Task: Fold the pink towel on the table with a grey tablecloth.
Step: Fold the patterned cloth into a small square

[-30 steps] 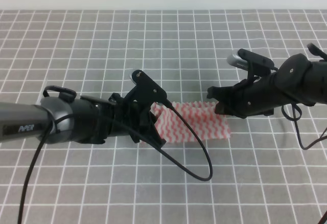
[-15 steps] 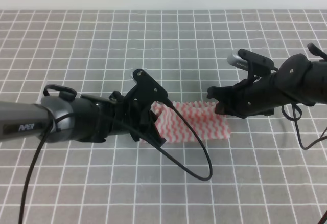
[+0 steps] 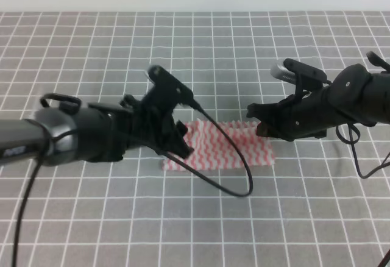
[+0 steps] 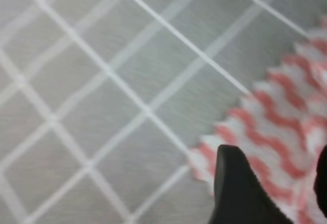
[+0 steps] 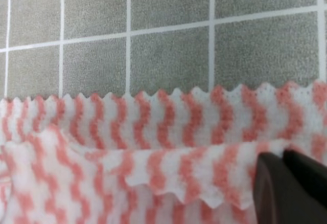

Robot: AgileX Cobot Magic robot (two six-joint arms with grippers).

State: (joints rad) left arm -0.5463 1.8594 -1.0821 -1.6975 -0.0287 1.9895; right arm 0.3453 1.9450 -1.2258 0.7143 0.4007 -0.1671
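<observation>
Right wrist: jaws pinch pink towel (image 5: pixel 153 132) edge.

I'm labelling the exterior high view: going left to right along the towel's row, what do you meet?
Left gripper → pink towel → right gripper, all over the grey tablecloth.

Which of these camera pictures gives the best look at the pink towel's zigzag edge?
The right wrist view: the pink towel fills its lower half, its zigzag edge sharp against the grey tablecloth, a fold lying on top. The exterior high view shows the whole towel, small and partly hidden by arms. The left wrist view shows one blurred corner.
</observation>
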